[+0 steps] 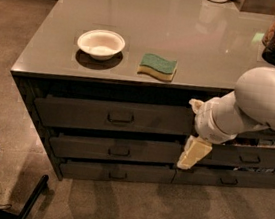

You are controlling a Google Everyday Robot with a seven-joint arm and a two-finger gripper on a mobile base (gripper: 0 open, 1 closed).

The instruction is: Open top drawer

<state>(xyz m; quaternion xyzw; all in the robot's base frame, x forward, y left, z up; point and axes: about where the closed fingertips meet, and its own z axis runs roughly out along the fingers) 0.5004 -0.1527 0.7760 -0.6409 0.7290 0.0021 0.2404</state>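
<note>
A: where's the top drawer at?

B: right under the bench top, pull dead centre. End effector hangs below the drawer's right end, well apart from the pull. Clenched or released? Released.

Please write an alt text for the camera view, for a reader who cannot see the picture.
The cream gripper of a white robot arm hangs in front of the dark grey drawers, right of and below the loop pull of the top drawer, not touching it. On the grey countertop above sit a white bowl and a green-and-yellow sponge.
</note>
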